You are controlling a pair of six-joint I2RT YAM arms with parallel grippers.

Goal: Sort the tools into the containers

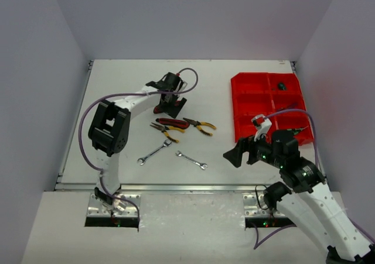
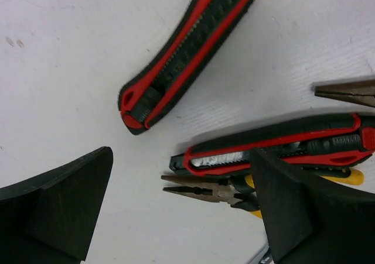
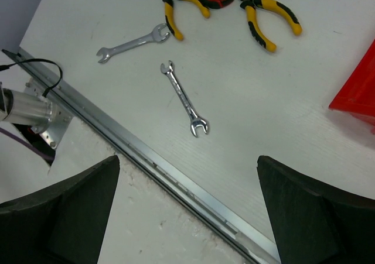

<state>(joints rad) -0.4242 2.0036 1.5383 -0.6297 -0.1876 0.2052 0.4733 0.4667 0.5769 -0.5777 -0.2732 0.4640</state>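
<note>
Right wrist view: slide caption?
Open right gripper facing two wrenches and two yellow-handled pliers, red tray at right.

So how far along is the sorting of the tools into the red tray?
About a third done. Done: three items show in the right-hand compartments of the red tray. In hand: nothing; both jaws stand open, the left gripper above two utility knives, the right gripper beside the tray. Left: those knives, two yellow-handled pliers and two wrenches, all on the table.
</note>
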